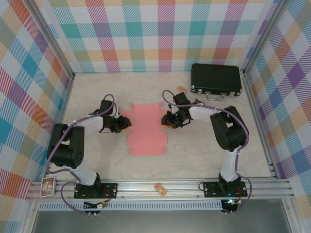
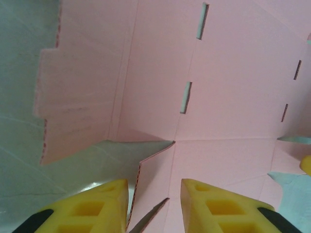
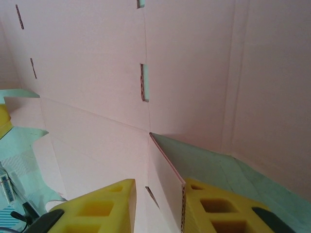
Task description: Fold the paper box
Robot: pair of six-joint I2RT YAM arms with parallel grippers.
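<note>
From above, the paper box (image 1: 147,132) lies flat mid-table (image 1: 204,155), with the left gripper (image 1: 127,122) at its left edge and the right gripper (image 1: 166,121) at its right. The card (image 1: 47,187) has print too small to read.

Left wrist: the left gripper (image 2: 154,183) is narrowly parted astride a flap edge.

Right wrist: the right gripper (image 3: 160,183) is narrowly parted around a raised flap.

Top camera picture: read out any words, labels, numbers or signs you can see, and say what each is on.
Nothing can be read.
Small tag by the black case: print too small.
Second tag on the front rail: print too small.
Picture card at the rail's left end: blurred.
Pink cardboard sheet and the case: no print visible.
</note>
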